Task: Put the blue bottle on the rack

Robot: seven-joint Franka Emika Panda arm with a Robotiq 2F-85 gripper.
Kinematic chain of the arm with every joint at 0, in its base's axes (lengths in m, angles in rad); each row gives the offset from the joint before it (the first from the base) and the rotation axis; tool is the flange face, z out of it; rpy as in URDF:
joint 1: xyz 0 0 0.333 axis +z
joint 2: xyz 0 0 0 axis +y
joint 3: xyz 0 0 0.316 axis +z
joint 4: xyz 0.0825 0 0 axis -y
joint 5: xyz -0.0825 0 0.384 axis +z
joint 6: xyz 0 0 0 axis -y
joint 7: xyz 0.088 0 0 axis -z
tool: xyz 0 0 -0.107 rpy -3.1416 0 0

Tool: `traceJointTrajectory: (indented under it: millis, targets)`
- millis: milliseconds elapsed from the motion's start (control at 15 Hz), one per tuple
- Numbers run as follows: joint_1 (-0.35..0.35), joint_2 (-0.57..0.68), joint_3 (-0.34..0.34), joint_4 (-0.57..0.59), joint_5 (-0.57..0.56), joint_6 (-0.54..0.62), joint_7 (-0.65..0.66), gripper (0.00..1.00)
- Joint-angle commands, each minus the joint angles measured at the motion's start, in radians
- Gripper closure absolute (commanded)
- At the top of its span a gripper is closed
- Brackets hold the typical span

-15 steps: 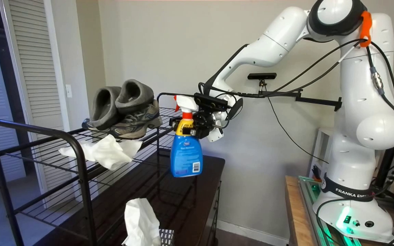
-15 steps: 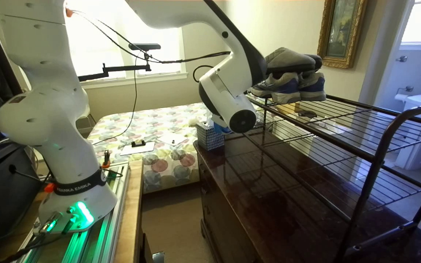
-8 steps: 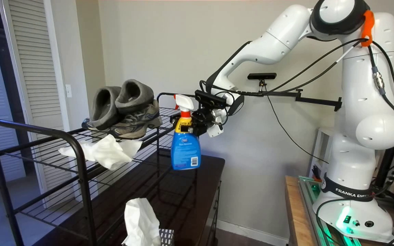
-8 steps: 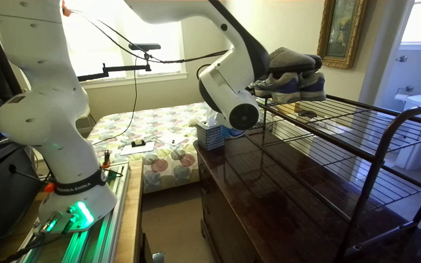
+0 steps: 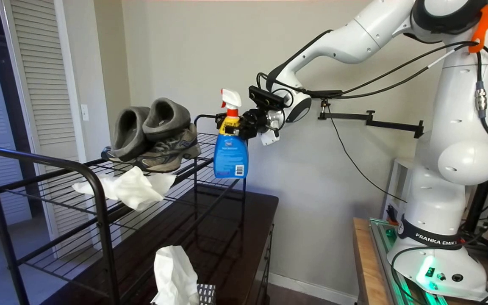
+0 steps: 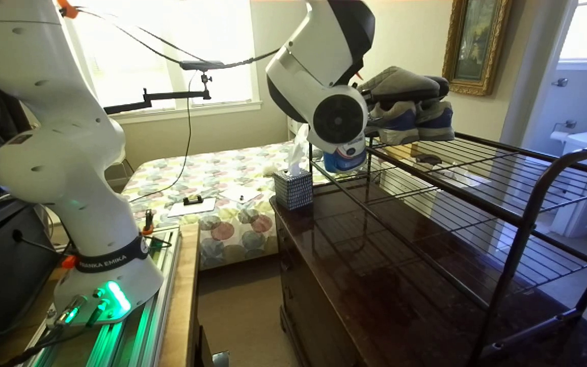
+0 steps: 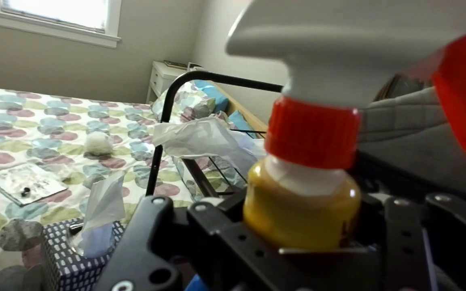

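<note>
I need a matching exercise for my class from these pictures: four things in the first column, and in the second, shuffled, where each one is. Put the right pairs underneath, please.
Things
1. Blue bottle
2. Grey slippers
3. Loose white tissue
4. Patterned tissue box

Places
A. Stacked on top of the sneakers
B. Standing at a corner of the dark dresser
C. Gripped by the robot's hand
D. Lying on the wire shelf of the rack

Right pairs: 1-C, 2-A, 3-D, 4-B
</note>
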Motion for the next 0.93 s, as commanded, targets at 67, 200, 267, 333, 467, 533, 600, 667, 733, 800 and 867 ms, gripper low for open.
traceJointTrajectory:
  millis: [67, 200, 267, 333, 467, 533, 600, 667, 733, 800, 867]
  targets:
    - [-0.03, -0.087, -0.012, 0.006, 0.093, 0.0, 0.073, 0.91]
    - [-0.035, -0.088, -0.017, 0.027, 0.174, -0.001, 0.083, 0.91]
    - [-0.037, -0.088, -0.017, 0.039, 0.209, 0.003, 0.099, 0.91]
    - [-0.039, -0.088, -0.018, 0.055, 0.248, 0.009, 0.108, 0.91]
    - [-0.04, -0.058, -0.019, 0.028, 0.208, 0.004, 0.066, 0.91]
    - [-0.041, -0.056, -0.021, 0.037, 0.213, 0.006, 0.066, 0.66]
    - [-0.041, -0.052, -0.021, 0.032, 0.208, 0.009, 0.065, 0.66]
    - [-0.041, -0.045, -0.02, 0.023, 0.207, 0.01, 0.061, 0.66]
    - [-0.041, -0.037, -0.02, 0.016, 0.207, 0.01, 0.057, 0.91]
    - [-0.039, -0.03, -0.018, 0.021, 0.208, 0.027, 0.049, 0.91]
    - [-0.039, -0.03, -0.018, 0.033, 0.231, 0.035, 0.044, 0.91]
